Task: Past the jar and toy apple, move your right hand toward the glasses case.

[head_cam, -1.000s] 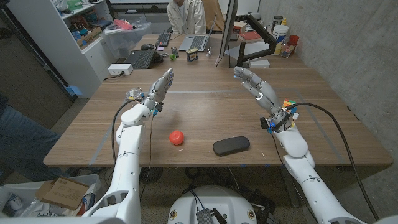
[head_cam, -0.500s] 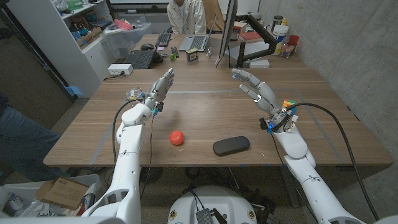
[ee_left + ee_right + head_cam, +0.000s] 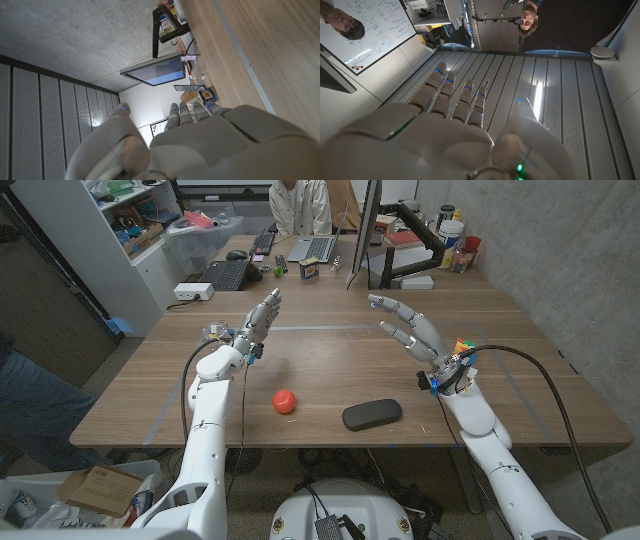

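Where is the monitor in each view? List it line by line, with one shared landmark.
Head view: monitor, edge-on, at the table's far end.
Left wrist view: monitor beyond the left hand, screen lit.
Right wrist view: camera faces the ceiling.
Shared landmark: black monitor arm beside it.

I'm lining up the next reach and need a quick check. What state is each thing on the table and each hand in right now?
Right hand: raised above the table, fingers apart, holding nothing.
Left hand: raised, fingers extended, holding nothing.
Glasses case: closed, lying flat near the table's front edge, untouched.
Toy apple: sitting on the table left of the case, untouched.
Laptop: open, at the table's far end.
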You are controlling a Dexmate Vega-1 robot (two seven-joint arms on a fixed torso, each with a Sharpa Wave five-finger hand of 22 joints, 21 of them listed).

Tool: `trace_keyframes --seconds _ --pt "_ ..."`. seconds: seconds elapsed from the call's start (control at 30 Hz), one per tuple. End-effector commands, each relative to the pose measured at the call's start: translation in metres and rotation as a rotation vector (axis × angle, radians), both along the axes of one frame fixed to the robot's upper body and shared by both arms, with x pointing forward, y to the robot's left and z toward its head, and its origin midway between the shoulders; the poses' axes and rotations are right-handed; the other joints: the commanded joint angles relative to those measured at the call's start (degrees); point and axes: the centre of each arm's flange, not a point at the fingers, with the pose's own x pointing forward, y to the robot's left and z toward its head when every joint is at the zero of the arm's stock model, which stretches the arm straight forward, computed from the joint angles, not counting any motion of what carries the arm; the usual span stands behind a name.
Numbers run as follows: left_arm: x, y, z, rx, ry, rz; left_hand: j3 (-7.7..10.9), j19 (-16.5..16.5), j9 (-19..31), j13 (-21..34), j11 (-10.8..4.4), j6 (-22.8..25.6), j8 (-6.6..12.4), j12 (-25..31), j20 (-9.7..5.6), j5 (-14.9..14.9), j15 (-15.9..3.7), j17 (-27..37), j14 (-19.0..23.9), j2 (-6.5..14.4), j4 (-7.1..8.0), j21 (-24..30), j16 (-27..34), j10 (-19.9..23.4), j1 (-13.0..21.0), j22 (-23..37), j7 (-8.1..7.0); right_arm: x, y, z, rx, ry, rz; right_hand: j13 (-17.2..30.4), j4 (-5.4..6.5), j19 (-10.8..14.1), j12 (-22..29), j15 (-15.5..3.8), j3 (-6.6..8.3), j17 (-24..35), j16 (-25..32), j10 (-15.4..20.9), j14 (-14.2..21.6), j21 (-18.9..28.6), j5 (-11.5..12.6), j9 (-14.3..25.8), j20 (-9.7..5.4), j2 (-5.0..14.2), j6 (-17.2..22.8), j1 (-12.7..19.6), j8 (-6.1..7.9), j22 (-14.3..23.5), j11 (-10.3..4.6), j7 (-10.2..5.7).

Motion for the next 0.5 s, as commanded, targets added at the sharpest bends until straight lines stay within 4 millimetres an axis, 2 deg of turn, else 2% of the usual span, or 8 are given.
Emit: trace_keyframes --seconds 0.03,0.5 --pt "-0.0023 -0.0022 0.0044 0.01 -0.009 0.004 -0.12 -0.06 0.26 0.12 -0.34 -0.31 0.17 0.16 0.19 -0.16 -0.17 0.31 -0.49 0.57 -0.01 0.54 0.35 -0.13 0.19 0.28 0.33 -0.0028 0.0052 -0.0016 -0.065 -0.03 -0.042 0.29 -0.34 0.72 0.15 -0.57 0.12 0.23 -0.12 0.27 0.15 -0.33 0.4 0.11 -0.03 -0.3 0.48 0.31 0.13 0.12 -0.14 0.04" --pt "-0.0039 -0.0036 0.0085 0.02 -0.013 0.009 -0.25 0.05 0.26 0.12 -0.61 -0.27 0.22 0.13 -0.1 -0.24 -0.31 0.3 -0.5 0.61 -0.04 0.6 0.36 -0.23 0.23 0.27 0.24 -0.0041 0.0057 -0.002 -0.099 -0.059 -0.066 0.3 -0.28 0.77 0.05 -0.76 0.04 0.26 -0.12 0.35 0.31 -0.53 0.74 0.12 0.07 -0.3 0.72 0.15 -0.02 0.14 -0.43 -0.31"
